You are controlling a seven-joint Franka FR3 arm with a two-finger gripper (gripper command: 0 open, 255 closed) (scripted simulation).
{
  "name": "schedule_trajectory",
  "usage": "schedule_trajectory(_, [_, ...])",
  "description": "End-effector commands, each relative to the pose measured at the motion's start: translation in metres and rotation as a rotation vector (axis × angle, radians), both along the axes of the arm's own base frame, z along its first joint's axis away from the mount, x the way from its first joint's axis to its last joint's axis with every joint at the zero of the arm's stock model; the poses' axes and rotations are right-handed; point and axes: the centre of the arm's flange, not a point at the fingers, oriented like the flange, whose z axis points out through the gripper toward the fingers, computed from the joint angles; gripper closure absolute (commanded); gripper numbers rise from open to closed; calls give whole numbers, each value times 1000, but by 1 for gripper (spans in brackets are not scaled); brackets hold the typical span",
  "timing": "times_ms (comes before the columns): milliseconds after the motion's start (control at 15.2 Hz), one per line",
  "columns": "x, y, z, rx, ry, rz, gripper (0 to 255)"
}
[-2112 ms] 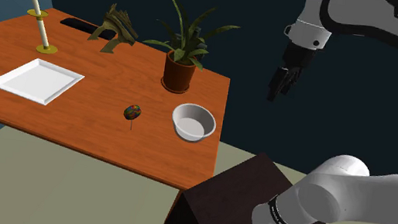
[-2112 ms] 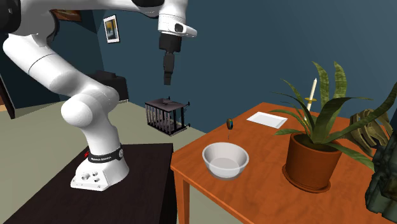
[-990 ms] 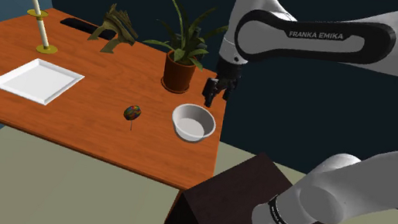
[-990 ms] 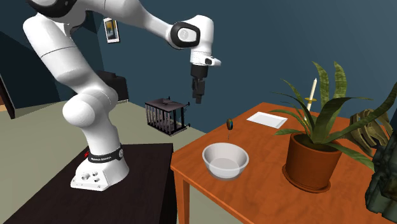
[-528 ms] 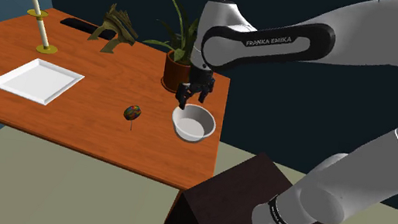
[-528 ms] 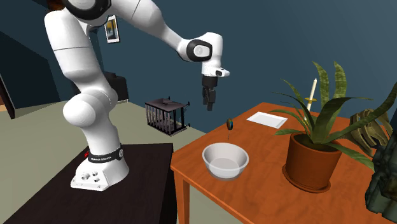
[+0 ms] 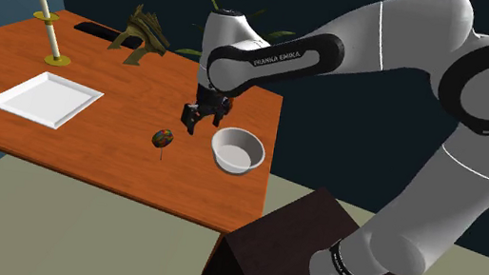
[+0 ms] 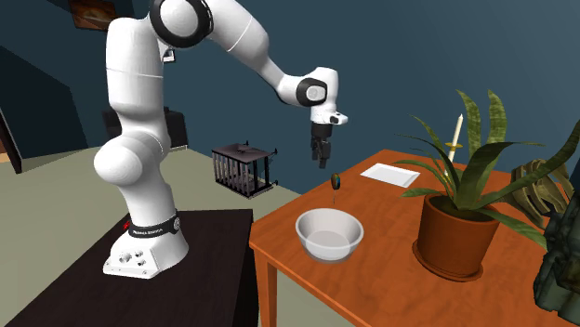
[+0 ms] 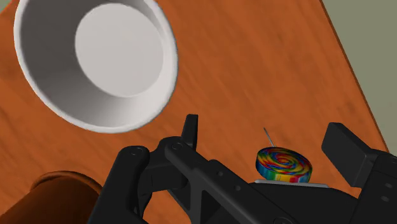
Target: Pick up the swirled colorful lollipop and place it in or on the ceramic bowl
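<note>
Sitting nearest, at the shoulder view's lower right: the dark stand (image 7: 267, 250), carrying the white arm (image 7: 438, 184) and sending it arching up and over to the left. Standing next, near the edge of the orange-brown table (image 7: 87, 156): the white bowl (image 7: 230, 164), upright. Resting just beside the bowl on the shoulder view's left, apart from it: the rainbow-swirled lollipop (image 7: 164, 137), a thin stick showing under its round head. Hanging above the lollipop, pointing down: the black gripper (image 7: 196, 126), fingers spread wide. Appearing between those spread fingers in the wrist view, touched by neither, with the bowl lying off to one side. Growing behind the bowl: a plant in a brown pot (image 8: 455, 237). Lying farther off: a white tray (image 7: 44, 98). Rising at the far corner: a pale candle (image 7: 46, 16).
</note>
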Motion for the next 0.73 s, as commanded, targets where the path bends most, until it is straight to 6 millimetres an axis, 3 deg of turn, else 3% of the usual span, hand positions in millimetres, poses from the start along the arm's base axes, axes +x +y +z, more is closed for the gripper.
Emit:
schedule_trajectory(0, [15, 16, -15, 1, -8, -2, 0])
schedule_trajectory(594, [88, 84, -73, -1, -43, -7, 0])
schedule_trajectory(660, [88, 84, -73, -1, -43, -7, 0])
